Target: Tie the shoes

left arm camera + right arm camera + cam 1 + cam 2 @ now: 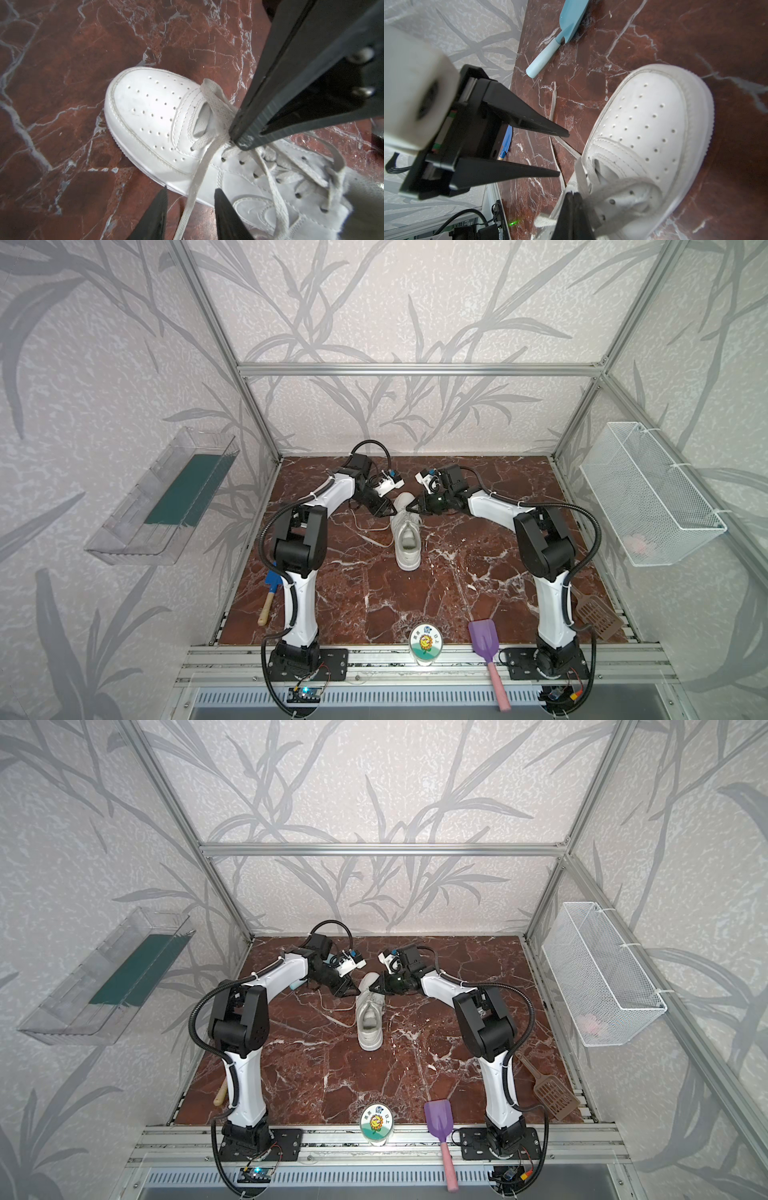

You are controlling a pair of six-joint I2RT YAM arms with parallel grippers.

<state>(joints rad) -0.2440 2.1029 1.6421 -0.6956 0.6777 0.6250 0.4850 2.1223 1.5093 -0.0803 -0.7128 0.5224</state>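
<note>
A white low-top sneaker, the shoes, lies mid-table with its toe toward the back wall and its heel toward the front. My left gripper is open at the toe's left side. A flat white lace runs between its fingers without being pinched. My right gripper reaches in from the right and is shut on a lace over the lowest eyelets. A loose lace trails on the marble left of the shoe.
A blue trowel lies by the left arm's base. A purple scoop and a round flower tin sit at the front edge. A brown slotted scoop lies front right. A light blue scoop lies behind the left gripper.
</note>
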